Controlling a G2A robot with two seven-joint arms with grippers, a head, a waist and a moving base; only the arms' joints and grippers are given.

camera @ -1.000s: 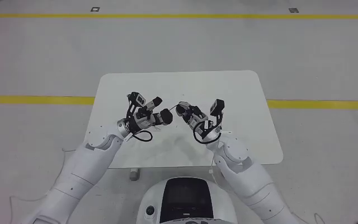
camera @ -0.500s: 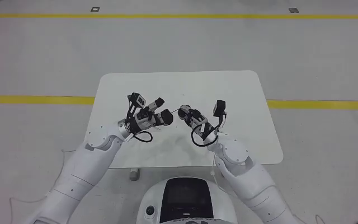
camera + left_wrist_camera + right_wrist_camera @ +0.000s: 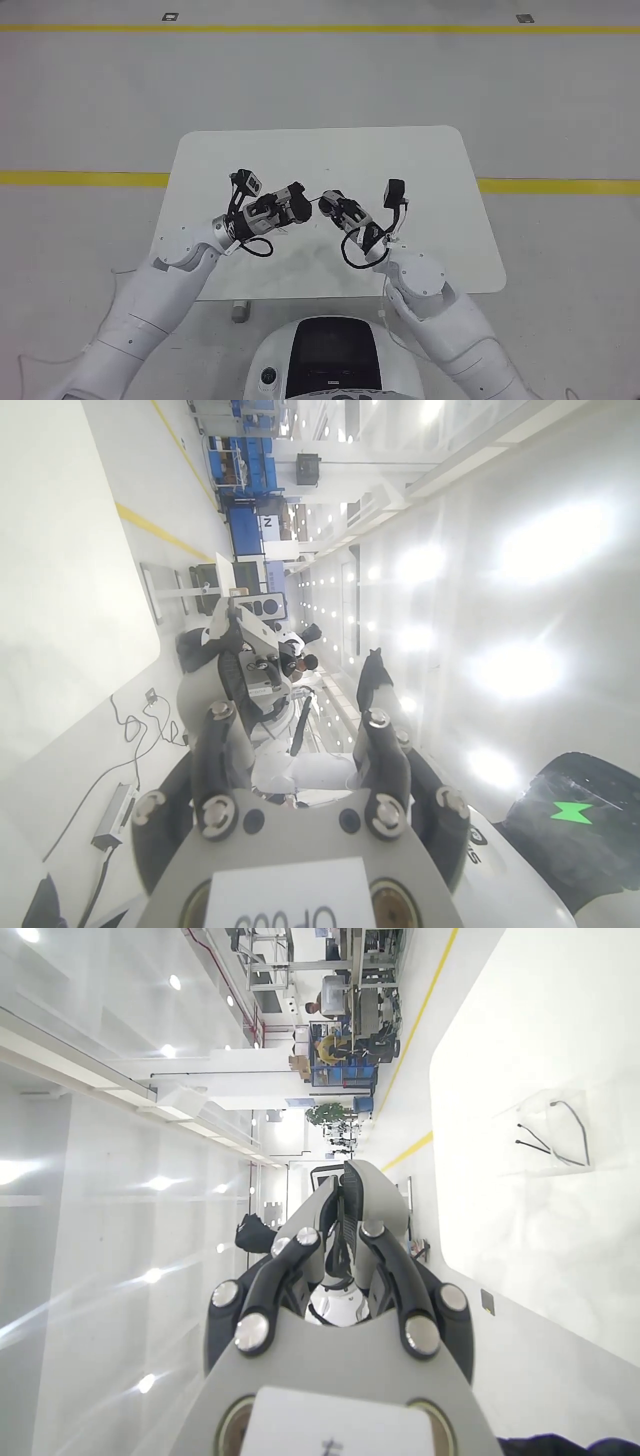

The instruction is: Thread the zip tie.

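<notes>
Over the middle of the white table (image 3: 430, 160) my two grippers meet tip to tip. The right gripper (image 3: 327, 201) is shut, its pads (image 3: 346, 1190) pressed flat together, and a thin dark strand, the zip tie (image 3: 318, 196), pokes from them toward the left gripper (image 3: 297, 200). In the left wrist view the left gripper (image 3: 287, 655) is open, its fingers (image 3: 372, 677) spread wide, with the right arm's fingers close to one side of the gap. The pinched part of the tie is hidden.
A clear tray (image 3: 505, 1143) with several loose black zip ties (image 3: 575, 1128) lies on the table under the left gripper. The table's rounded edge and the floor with a yellow line (image 3: 80, 179) surround the work area.
The left gripper has rolled and closed in on the right gripper. The right gripper has drifted slightly toward the robot, so the gap between them has shrunk.
</notes>
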